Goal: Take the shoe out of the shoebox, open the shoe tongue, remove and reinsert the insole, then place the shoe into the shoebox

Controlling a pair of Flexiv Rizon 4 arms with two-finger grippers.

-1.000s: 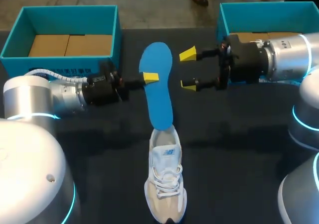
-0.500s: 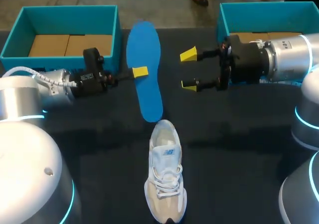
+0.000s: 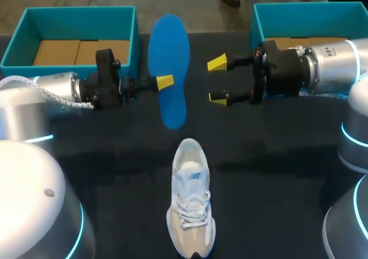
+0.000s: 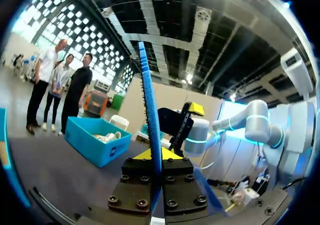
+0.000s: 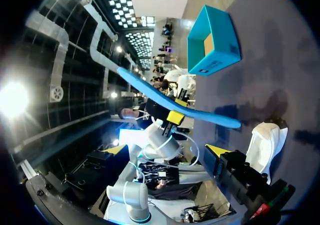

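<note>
The left arm comes in high over the dark surface [image 3: 115, 155], and its claw [image 3: 164, 82] is clamped on the edge of a blue insole [image 3: 169, 69], roughly at the middle of its length. The insole is lifted clear of the surface. It hangs in the gap between the two teal boxes, its broad face turned toward the robot and its long axis tipped up steeply. From the left wrist it shows edge-on, a thin blue strip [image 4: 149, 110] standing up between the two yellow tips that pinch it.

The right claw [image 3: 217, 80] sits level with the insole, just off to its side and not touching it. Its fingers are spread wide with nothing between them.

The shoe [image 3: 191, 204], white and beige with its laces done up, stands upright on its sole on the surface. It is near the robot's side, apart from the insole's lower end, with its toe pointing toward the robot. The right wrist camera catches it [image 5: 265, 142] too, beside that arm's own claw.

The left box [image 3: 69, 11] lies behind the left arm and the right box [image 3: 299, 7] behind the right arm. Each shows brown cardboard in its bottom.
</note>
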